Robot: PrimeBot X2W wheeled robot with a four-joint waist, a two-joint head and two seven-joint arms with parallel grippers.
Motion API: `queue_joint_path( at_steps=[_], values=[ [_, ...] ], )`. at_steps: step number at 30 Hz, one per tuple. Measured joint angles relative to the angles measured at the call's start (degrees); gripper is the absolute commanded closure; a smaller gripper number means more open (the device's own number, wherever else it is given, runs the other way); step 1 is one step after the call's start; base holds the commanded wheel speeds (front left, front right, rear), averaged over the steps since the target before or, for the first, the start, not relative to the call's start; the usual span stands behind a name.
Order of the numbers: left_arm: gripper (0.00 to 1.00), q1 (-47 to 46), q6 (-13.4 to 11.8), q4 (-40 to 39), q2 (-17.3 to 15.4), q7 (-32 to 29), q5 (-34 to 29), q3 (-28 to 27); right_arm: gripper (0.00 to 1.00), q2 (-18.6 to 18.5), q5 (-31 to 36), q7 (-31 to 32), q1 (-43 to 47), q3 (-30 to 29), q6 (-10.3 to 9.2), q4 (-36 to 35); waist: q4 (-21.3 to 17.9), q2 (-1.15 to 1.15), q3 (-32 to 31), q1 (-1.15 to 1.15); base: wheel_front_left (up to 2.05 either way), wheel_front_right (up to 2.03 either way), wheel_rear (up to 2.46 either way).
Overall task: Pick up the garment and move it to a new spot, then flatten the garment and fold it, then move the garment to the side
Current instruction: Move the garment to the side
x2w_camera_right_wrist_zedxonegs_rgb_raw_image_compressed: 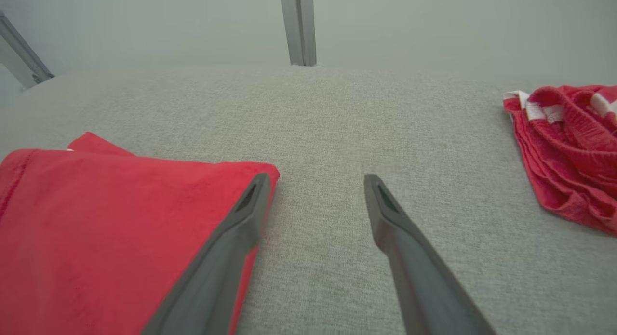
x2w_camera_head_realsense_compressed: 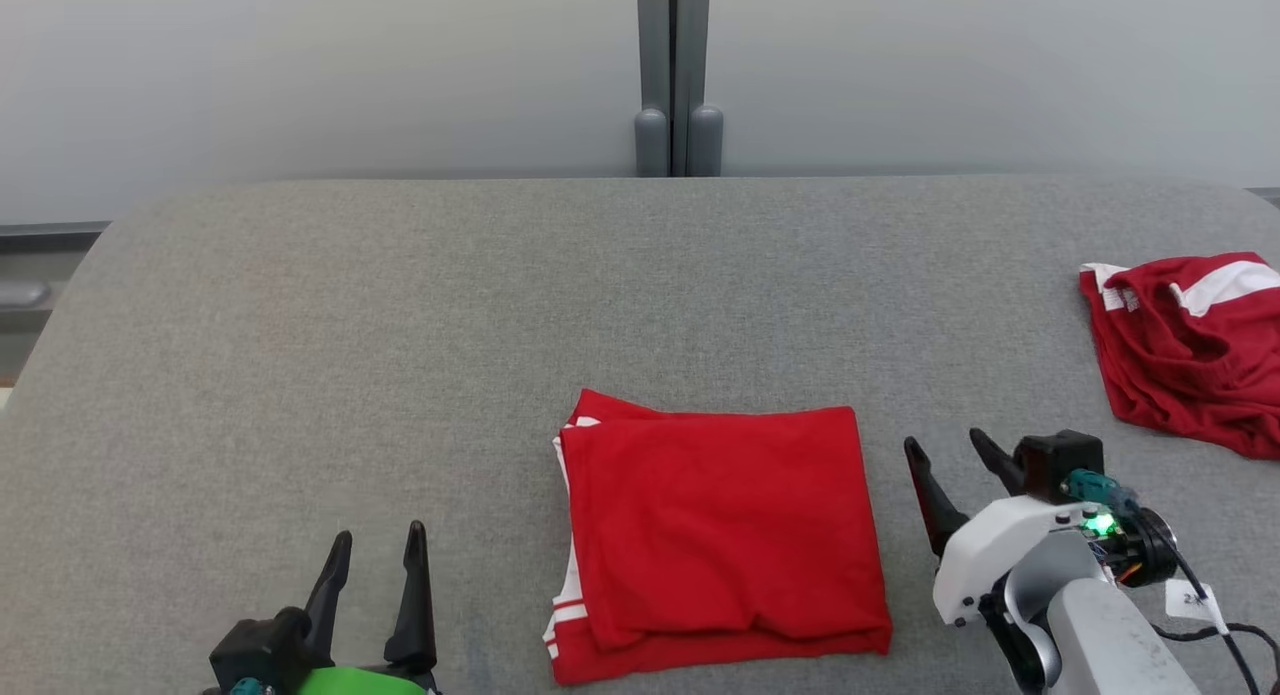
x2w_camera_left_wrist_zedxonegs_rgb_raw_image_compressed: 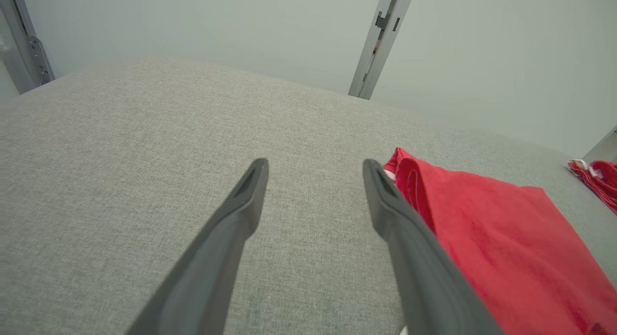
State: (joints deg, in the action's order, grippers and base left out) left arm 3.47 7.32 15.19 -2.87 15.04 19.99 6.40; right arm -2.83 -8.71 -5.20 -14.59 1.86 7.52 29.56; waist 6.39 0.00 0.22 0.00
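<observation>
Nearest, the left gripper [x2w_camera_head_realsense_compressed: 380, 532] and right gripper [x2w_camera_head_realsense_compressed: 943, 438] hover spread wide and empty above the grey table [x2w_camera_head_realsense_compressed: 300, 325], flanking the folded red garment [x2w_camera_head_realsense_compressed: 715, 535] lying flat near its front edge, with a smaller crumpled red cloth [x2w_camera_head_realsense_compressed: 1190, 355] well apart at far right.

You're seeing your right hand [x2w_camera_head_realsense_compressed: 944, 438] showing two long, dark, tapering fingers on a black block, with a teal connector [x2w_camera_head_realsense_compressed: 1095, 487] and a green light [x2w_camera_head_realsense_compressed: 1102, 524] glowing just behind it. A white shell [x2w_camera_head_realsense_compressed: 990, 555] is covering the wrist, and black cables [x2w_camera_head_realsense_compressed: 1225, 640] are trailing off, carrying a small white tag [x2w_camera_head_realsense_compressed: 1190, 600]. Your left hand [x2w_camera_head_realsense_compressed: 379, 531] is showing the same dark fingers above a bright green patch [x2w_camera_head_realsense_compressed: 355, 682].
</observation>
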Motion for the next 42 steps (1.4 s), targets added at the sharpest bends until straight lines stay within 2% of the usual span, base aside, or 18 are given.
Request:
queue_joint_path(
  at_steps=[8, 16, 17, 18, 19, 20, 21, 30, 42],
  values=[
    [0.0, -1.2, 0.0, 0.0, 0.0, 0.0, 0.2, -0.2, 0.0, 0.0, -3.2, 12.5, -3.9, 5.0, 0.0, 6.2, 2.7, 0.0, 2.3, 0.0, 0.0, 0.0, 0.0],
    [0.0, -2.0, 0.0, 0.0, 0.0, 0.0, 0.5, -0.6, 0.0, 0.0, -3.8, 15.3, -6.9, 6.8, -0.01, 8.8, 4.6, 0.0, 4.7, 0.0, 0.0, 0.0, 0.0],
    [0.0, -2.1, 0.0, 0.0, 0.0, 0.0, 0.5, -0.6, 0.14, 0.0, -4.1, 15.3, -7.3, 7.3, -0.02, 9.0, 4.7, 0.0, 4.9, 0.0, 0.0, 0.0, 0.0],
    [0.0, -2.1, 0.0, -0.1, 0.0, 0.0, 0.5, -0.6, 0.56, -0.1, -4.4, 15.3, -7.7, 7.9, -0.02, 9.2, 4.7, 0.0, 5.1, 0.0, 0.0, 0.0, 0.0],
    [0.0, -2.1, 0.0, -0.1, 0.0, 0.0, 0.5, -0.6, 0.78, -0.1, -4.5, 15.3, -7.9, 8.3, -0.03, 9.3, 4.7, 0.0, 5.3, 0.0, 0.0, 0.0, 0.0],
    [0.0, -2.1, 0.0, -0.2, 0.0, 0.0, 0.5, -0.6, 0.94, -0.1, -4.8, 15.2, -8.3, 8.8, -0.04, 9.5, 4.7, 0.0, 5.5, 0.0, 0.0, 0.0, 0.0],
    [0.0, -2.2, 0.0, -0.2, 0.0, 0.0, 0.5, -0.6, 1.0, -0.2, -5.2, 14.8, -8.6, 9.4, -0.04, 9.6, 4.5, 0.0, 5.6, 0.0, 0.0, 0.0, 0.0],
    [0.0, -4.0, 0.0, -2.1, 0.0, 0.0, 0.4, 0.1, 1.0, 0.1, -4.1, 12.2, -13.0, 9.7, 0.02, 9.8, 0.5, 0.0, 7.1, 0.0, 0.0, 0.0, 0.0],
    [0.0, -8.2, 0.0, -3.5, -0.1, 0.0, -2.1, 3.6, 1.0, -5.8, -1.5, 11.9, -17.6, 4.6, 0.01, 5.8, -10.9, 0.0, 10.0, 0.0, 0.0, 0.0, 0.0]
  ],
)
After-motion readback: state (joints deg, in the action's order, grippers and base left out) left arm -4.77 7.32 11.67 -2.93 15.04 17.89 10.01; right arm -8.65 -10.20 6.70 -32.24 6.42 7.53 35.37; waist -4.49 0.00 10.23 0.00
